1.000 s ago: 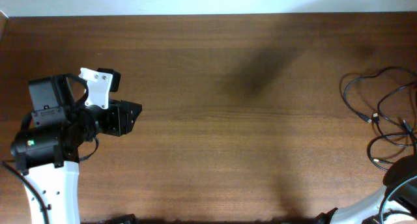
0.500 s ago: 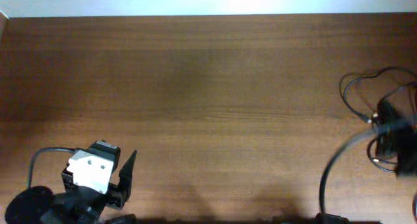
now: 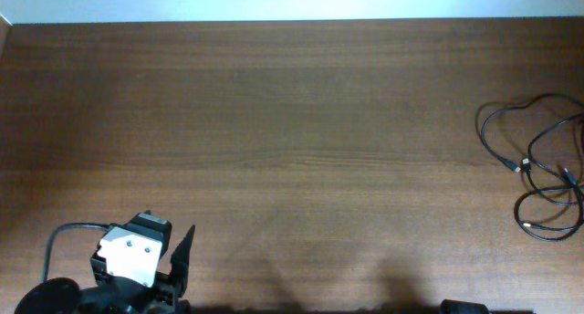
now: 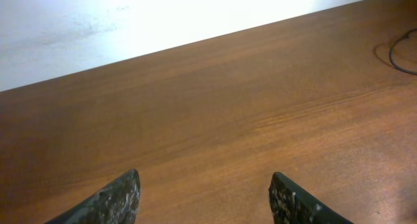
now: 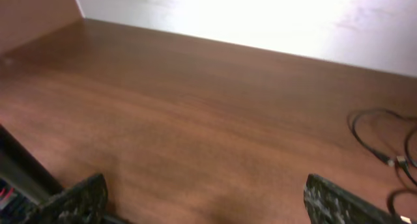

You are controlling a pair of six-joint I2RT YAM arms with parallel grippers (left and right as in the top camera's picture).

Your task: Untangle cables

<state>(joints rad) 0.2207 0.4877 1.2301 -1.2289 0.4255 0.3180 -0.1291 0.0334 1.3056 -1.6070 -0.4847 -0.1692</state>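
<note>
Brown wood-grain table (image 3: pixel 292 122) with a bright pale wall (image 4: pixel 130 15) behind it, and honestly not much else going on. Our left gripper (image 4: pixel 203 191) has its jaws partly open with nothing between them. As for the right gripper (image 5: pixel 205 191): wide apart, empty, just bare wood in the gap.

The cables (image 3: pixel 538 182) are way off from the left gripper, far out to its right and ahead. From the right gripper they sit ahead and off to its right, not close, and nothing is touching them. They're a loose mess of thin black loops crossing over each other, with small plug ends (image 3: pixel 526 166) lying inside the tangle.

What we'd worry about from here:
- The pile sits right by the table's right edge. Pull outward with one tool and the whole bundle probably slides along, maybe over the side, instead of coming apart.
- Thin cord lying flat on wood is a pain to pinch. Come down a bit off and the jaws close on nothing or scrape the table.
- Grab where two strands cross and we'd likely catch both, which tightens the knot.
- A plug end dragged through a loop could snag.
- The left gripper has a long reach, so we'd guess the right one ends up pulling with nothing pinning the other end.

We can't tell from up top which strand lies over which at the crossings.
</note>
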